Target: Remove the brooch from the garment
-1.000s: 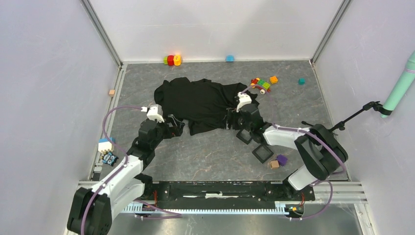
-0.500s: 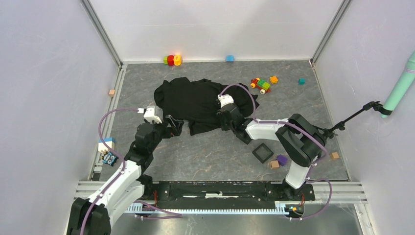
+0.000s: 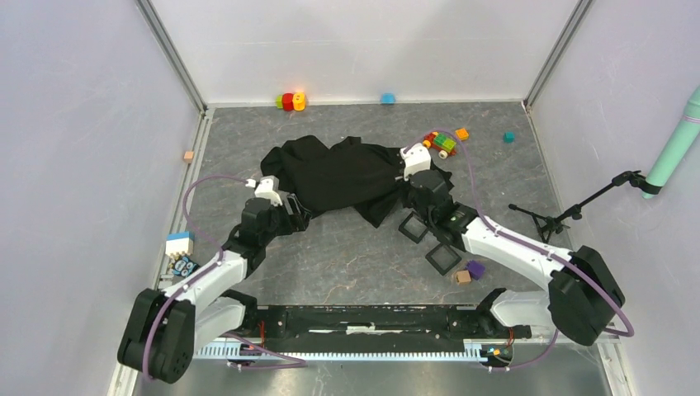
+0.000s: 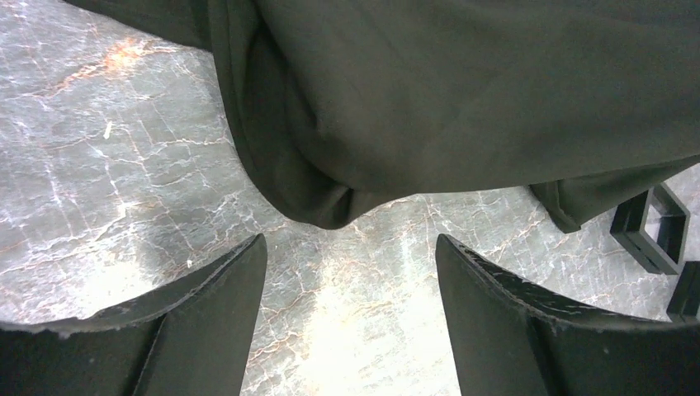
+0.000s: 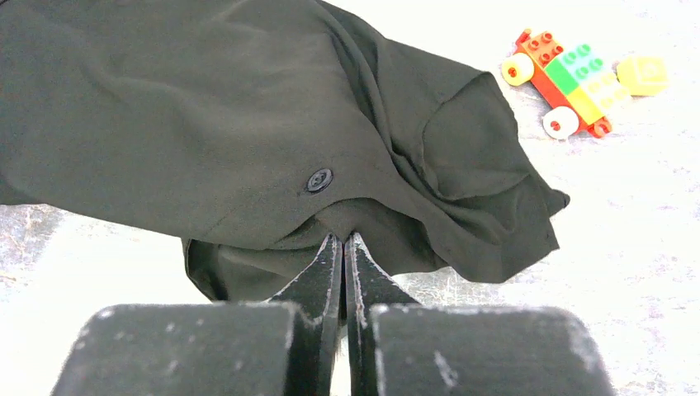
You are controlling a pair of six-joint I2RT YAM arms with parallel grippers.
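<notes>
The garment (image 3: 338, 173), a floppy black cloth, lies across the middle of the floor. My right gripper (image 3: 406, 180) is shut on a fold of it near its right side. In the right wrist view the closed fingertips (image 5: 343, 238) pinch the garment (image 5: 206, 107) just below a dark button (image 5: 319, 179), and the cloth is drawn taut to them. My left gripper (image 3: 293, 213) stands open at the garment's lower left edge. Its fingers (image 4: 351, 239) straddle bare floor just short of a hanging fold of the garment (image 4: 462, 99). The brooch is hidden in every view.
Two black square frames (image 3: 413, 227) (image 3: 443, 257) lie beside the right arm, with a purple block (image 3: 475, 269) and a tan block (image 3: 463, 277) nearer. A toy brick train (image 3: 440, 143) sits right of the garment. Bricks (image 3: 290, 101) line the back wall. A black stand (image 3: 553, 219) is at the right.
My right gripper closed on the garment and lifted it, stretching the cloth. My left gripper sank a little at the garment's left edge and its fingers narrowed a little.
</notes>
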